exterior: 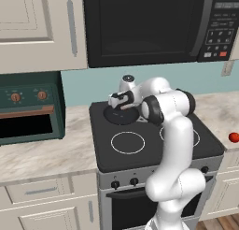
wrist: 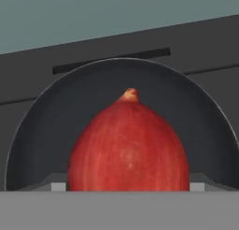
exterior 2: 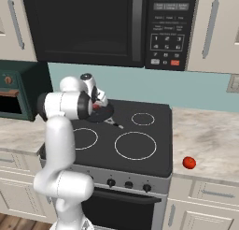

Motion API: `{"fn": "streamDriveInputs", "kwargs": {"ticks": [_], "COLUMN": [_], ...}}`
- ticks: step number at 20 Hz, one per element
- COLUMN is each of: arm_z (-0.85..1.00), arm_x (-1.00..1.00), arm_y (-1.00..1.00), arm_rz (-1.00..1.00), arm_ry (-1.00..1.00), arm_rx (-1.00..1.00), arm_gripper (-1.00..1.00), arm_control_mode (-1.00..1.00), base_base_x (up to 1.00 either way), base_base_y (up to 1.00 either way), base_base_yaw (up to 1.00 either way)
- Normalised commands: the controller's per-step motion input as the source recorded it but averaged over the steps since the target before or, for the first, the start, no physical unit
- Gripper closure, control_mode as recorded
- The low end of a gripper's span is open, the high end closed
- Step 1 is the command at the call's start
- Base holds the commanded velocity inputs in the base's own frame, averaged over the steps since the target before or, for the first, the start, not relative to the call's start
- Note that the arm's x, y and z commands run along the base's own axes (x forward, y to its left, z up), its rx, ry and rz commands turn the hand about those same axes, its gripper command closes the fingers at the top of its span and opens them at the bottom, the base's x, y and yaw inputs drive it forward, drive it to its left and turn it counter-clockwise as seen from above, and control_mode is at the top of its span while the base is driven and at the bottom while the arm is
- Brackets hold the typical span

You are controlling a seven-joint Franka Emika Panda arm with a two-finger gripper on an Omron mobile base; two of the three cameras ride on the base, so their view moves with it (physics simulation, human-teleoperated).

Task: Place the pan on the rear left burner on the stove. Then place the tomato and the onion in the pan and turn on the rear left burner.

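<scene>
Here, the stove (exterior: 154, 152) is sitting between two stretches of marble-patterned bench (exterior: 42, 154), its black glass top carrying white burner rings and its silver front panel a row of small black knobs. Above it a black microwave (exterior: 149, 25) is hanging between cream cabinets, and a dark green countertop oven (exterior: 28, 107) with orange knobs is standing on the bench to the left. The white arm is reaching forward and down over the back left corner of the glass, where the pan (exterior: 120, 116) is lying on the rear left burner, its thin handle pointing toward the middle of the stove in the right base view. The claw (exterior: 122, 103) is hovering just above the pan with its jaws closed on the onion. In the hand view the red onion (wrist: 128, 147) is held over the pan, its pointed tip up, between the fingertips (wrist: 58, 186). The tomato (exterior 2: 189, 162) is lying on the bench right of the stove, well apart from the pan.
</scene>
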Motion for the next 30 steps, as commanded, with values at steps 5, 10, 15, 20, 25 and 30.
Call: {"fn": "streamDriveInputs", "kwargs": {"ticks": [5, 10, 15, 20, 25, 30], "arm_z": [-0.17, -0.18, -0.21, -0.16, -0.14, -0.01], "arm_x": [0.32, 0.31, 0.29, 0.25, 0.15, 0.0], "arm_y": [0.0, 0.0, 0.0, 0.0, 0.1, 0.0], "arm_rz": [0.0, 0.0, 0.0, 0.0, 0.0, 0.0], "arm_ry": [0.0, 0.0, 0.0, 0.0, 0.04, 0.03], "arm_rx": [0.0, 0.0, 0.0, 0.0, 0.0, 0.0], "arm_gripper": [1.0, 1.0, 1.0, 1.0, -1.0, -1.0], "arm_control_mode": [-1.0, -1.0, -1.0, -1.0, -1.0, -1.0], "base_base_x": [0.0, 0.0, 0.0, 0.0, 0.0, 0.0], "base_base_y": [0.0, 0.0, 0.0, 0.0, 0.0, 0.0], "base_base_yaw": [0.0, 0.0, 0.0, 0.0, 0.0, 0.0]}}
